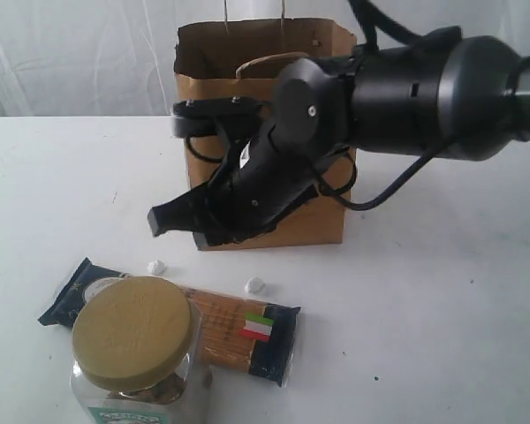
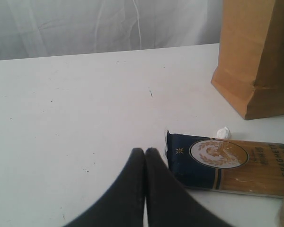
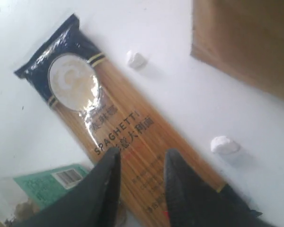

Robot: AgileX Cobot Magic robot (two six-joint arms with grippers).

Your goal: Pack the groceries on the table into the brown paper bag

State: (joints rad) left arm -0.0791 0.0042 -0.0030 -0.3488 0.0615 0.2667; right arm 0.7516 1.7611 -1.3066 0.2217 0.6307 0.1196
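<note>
The brown paper bag stands open at the back of the table. In front of it the navy spaghetti packet lies flat. The clear jar with the tan lid stands at the front, on the packet's near side; its green label shows in the right wrist view. My right gripper hangs open in front of the bag, over the middle of the packet, holding nothing. My left gripper is shut and empty, high over the table beside the packet's navy end.
Two small white pebble-like bits lie between the bag and the packet; they also show in the wrist views. A white curtain hangs behind the table.
</note>
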